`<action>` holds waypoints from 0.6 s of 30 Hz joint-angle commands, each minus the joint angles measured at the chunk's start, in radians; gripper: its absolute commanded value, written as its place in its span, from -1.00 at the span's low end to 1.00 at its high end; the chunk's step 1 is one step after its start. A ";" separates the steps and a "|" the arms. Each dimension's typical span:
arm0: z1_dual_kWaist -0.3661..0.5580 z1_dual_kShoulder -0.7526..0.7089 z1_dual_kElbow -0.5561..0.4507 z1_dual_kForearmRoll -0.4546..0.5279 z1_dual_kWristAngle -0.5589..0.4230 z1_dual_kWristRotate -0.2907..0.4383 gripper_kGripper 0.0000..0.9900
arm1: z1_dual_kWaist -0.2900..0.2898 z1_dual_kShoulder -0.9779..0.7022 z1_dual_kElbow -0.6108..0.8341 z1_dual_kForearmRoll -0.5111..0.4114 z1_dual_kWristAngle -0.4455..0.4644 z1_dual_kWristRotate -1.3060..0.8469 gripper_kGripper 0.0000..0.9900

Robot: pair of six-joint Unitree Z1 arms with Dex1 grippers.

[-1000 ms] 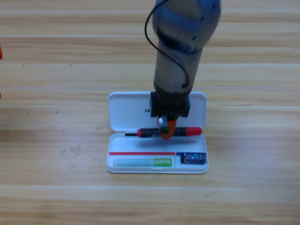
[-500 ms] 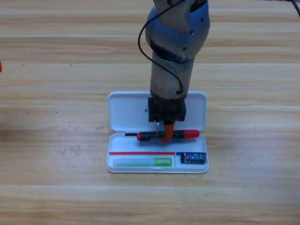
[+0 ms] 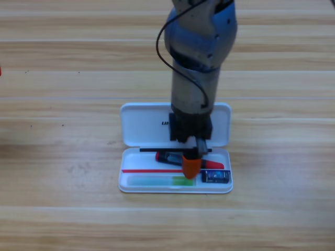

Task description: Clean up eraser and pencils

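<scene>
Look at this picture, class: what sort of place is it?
Probably a robot test bench: a bare wooden table, one grey arm whose right gripper reaches into a white pencil case holding pencils and an eraser.

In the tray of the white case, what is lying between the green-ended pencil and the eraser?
In the high view, the right gripper stands between the green-ended pencil and the eraser, in the white case.

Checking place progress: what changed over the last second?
The right gripper carried the black pencil from over the hinge down into the white case tray, and it still looks held. The white pencil and eraser stayed in the front slot.
</scene>
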 commanded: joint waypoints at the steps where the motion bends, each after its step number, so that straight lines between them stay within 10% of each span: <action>1: 0.017 -0.004 -0.023 -0.009 -0.023 -0.005 0.79 | 0.048 -0.237 0.137 0.010 0.093 0.018 0.80; 7: 0.015 0.021 -0.078 -0.027 -0.061 -0.018 0.69 | 0.051 -0.481 0.312 -0.014 0.230 0.051 0.80; 18: 0.014 0.170 -0.270 -0.110 -0.118 -0.056 0.78 | 0.051 -0.956 0.823 -0.473 0.389 0.320 0.89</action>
